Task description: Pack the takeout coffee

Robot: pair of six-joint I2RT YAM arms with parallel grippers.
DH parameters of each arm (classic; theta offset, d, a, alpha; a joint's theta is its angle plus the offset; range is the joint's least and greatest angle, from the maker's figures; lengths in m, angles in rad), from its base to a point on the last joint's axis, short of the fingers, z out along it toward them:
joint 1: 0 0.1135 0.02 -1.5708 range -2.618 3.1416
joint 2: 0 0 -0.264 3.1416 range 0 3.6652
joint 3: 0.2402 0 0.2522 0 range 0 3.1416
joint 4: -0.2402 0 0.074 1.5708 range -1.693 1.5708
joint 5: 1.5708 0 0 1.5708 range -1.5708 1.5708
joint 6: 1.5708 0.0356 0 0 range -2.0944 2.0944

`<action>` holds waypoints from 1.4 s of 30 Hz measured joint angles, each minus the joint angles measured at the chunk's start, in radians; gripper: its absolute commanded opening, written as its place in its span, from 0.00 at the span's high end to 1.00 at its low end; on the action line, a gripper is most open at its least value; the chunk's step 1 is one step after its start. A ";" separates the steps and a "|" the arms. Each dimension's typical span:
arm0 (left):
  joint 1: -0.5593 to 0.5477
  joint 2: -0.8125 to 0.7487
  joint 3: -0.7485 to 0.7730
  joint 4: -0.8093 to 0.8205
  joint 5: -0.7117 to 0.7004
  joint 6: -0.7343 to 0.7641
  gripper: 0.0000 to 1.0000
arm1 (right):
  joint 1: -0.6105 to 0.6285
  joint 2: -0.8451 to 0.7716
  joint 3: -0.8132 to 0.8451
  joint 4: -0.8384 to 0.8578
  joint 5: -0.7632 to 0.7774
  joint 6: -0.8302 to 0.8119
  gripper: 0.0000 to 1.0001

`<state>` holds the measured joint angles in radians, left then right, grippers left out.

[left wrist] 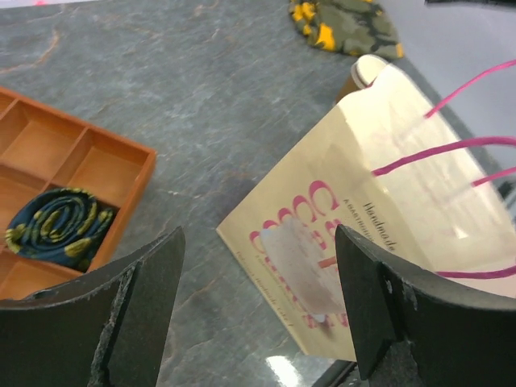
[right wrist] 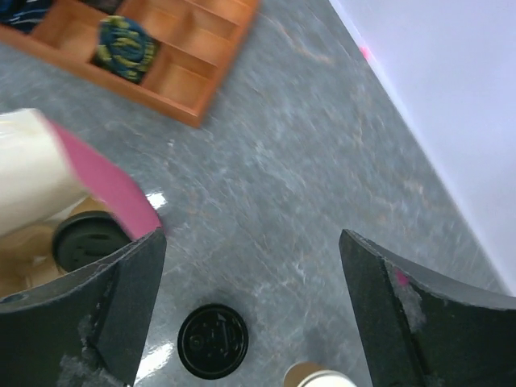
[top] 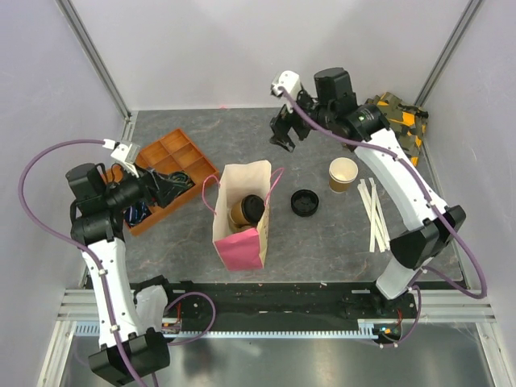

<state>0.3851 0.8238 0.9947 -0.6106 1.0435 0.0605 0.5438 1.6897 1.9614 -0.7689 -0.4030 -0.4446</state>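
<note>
The takeout coffee (top: 247,211), a tan cup under a black lid, lies tilted inside the cream and pink paper bag (top: 240,242) at mid table. In the right wrist view its lid (right wrist: 85,239) shows in the bag's mouth at lower left. My right gripper (top: 284,134) hovers above the table behind the bag, open and holding nothing (right wrist: 254,314). My left gripper (top: 171,190) is open too, left of the bag and over the orange tray's edge. In its wrist view (left wrist: 258,306) the bag's printed side (left wrist: 379,218) lies ahead, apart from the fingers.
A loose black lid (top: 305,202) and a lidless tan cup (top: 343,174) stand right of the bag. White sticks (top: 373,211) lie further right. An orange compartment tray (top: 173,157) holding a rolled cloth (left wrist: 58,222) sits at left. A camouflage cloth (top: 399,117) lies at back right.
</note>
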 measured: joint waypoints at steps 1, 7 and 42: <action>-0.005 -0.002 -0.008 0.000 -0.015 0.012 0.18 | -0.028 0.010 -0.006 0.010 -0.005 0.032 0.02; -0.098 0.044 -0.015 0.021 -0.083 0.114 0.18 | -0.147 0.108 -0.001 0.047 -0.018 0.156 0.02; -0.587 0.391 0.660 -0.211 -0.367 0.240 0.16 | -0.193 0.340 0.306 -0.262 -0.219 0.035 0.02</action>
<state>-0.2024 1.2152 1.6543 -0.8211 0.6769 0.3000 0.3511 2.0296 2.2673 -1.0313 -0.6224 -0.4091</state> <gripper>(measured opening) 0.834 0.979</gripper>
